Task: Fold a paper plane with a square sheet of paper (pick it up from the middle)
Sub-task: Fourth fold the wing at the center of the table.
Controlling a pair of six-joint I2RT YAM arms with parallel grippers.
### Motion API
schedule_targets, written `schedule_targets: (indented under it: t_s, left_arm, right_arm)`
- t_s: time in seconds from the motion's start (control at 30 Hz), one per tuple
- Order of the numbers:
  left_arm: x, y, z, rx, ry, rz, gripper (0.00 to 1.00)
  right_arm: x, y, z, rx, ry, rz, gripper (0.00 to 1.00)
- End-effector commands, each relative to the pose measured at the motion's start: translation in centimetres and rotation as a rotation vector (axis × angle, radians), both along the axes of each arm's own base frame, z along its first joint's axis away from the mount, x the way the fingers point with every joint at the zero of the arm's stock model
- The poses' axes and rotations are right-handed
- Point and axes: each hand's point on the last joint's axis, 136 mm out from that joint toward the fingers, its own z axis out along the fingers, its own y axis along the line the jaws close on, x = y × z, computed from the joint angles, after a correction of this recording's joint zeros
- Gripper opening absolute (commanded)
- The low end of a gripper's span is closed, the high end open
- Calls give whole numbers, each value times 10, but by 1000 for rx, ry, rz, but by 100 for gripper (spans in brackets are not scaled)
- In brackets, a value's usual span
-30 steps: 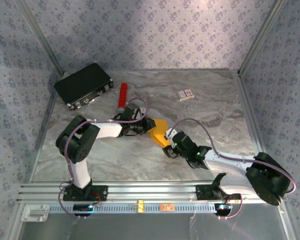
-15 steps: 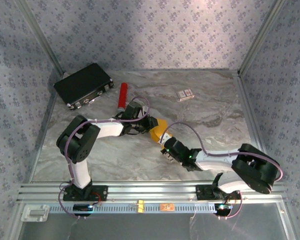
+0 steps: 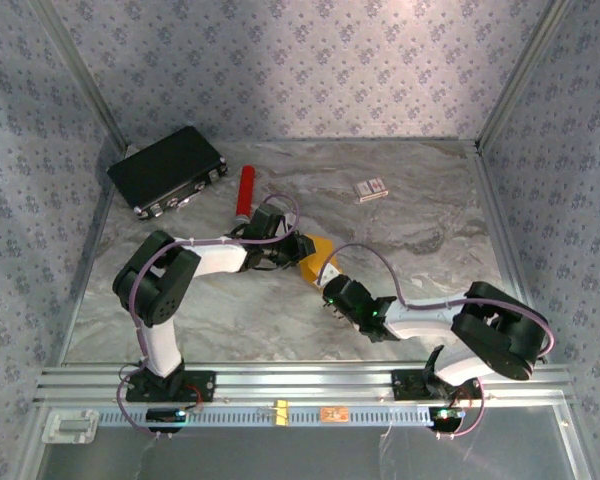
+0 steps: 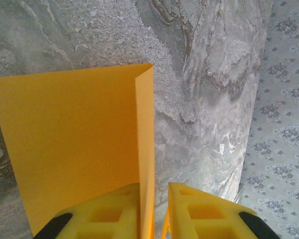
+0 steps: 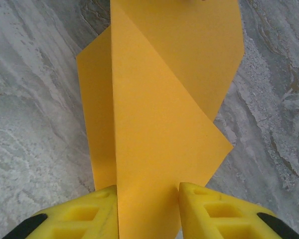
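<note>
The right gripper [image 5: 148,191] is held spread, its blocky yellow fingers [image 5: 217,211] set either side of a band of the sheet of paper [image 5: 159,124]. The left gripper [image 4: 154,191] is drawn nearly together about an upright folded edge; whether that edge is actually pinched cannot be told. The sheet is thin, smooth and orange-yellow. It is partly folded, with sharp creases and one slanted flap, and is found between the two grippers near the middle of the grey marbled desk [image 3: 430,240]. Its long axis is laid from one gripper toward the other, along a straight crease. A red cylinder [image 3: 246,190] and a black case [image 3: 168,168] are seen toward the far left corner.
</note>
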Motion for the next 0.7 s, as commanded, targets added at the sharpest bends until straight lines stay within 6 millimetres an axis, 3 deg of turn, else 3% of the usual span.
schedule_targets:
  t_s: [0.0,0.67]
  left_arm:
    - [2,-6,12,-20,-26,-26,19]
    - [2,-4,9,-15,-21,-24,13]
  right_arm:
    - [6,7,8,33,-18,-31,33]
    - [8,5,5,50,-14,-61,15]
